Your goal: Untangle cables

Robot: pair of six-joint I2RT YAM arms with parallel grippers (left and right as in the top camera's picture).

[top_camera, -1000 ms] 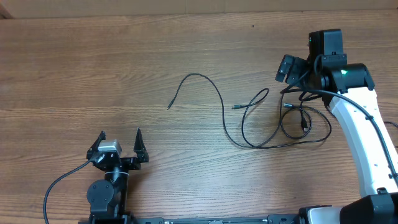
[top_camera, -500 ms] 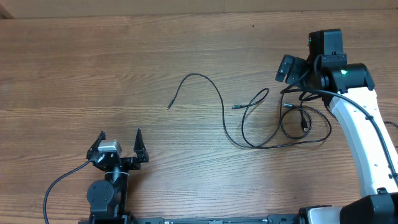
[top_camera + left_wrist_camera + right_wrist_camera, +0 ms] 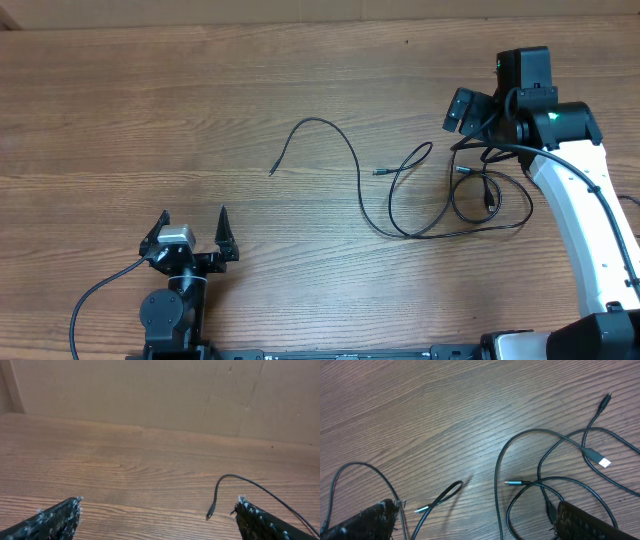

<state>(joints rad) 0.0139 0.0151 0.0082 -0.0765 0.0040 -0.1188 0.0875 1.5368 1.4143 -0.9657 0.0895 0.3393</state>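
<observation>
Light: even and fairly bright in all three views, no dark corners.
Glare: pale sheen on the brown wood-grain tabletop (image 3: 470, 455), mid right wrist view.
Shadows: faint and soft, hugging the thin black cables (image 3: 590, 453).
Focus: overhead crisp; fingertips of the left hand (image 3: 159, 501) and right hand (image 3: 477, 504) soft at the frame bottoms.

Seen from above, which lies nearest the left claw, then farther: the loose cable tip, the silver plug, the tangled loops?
1. loose cable tip, up and right of the left gripper.
2. silver plug, mid-table.
3. tangled loops, far right.
</observation>
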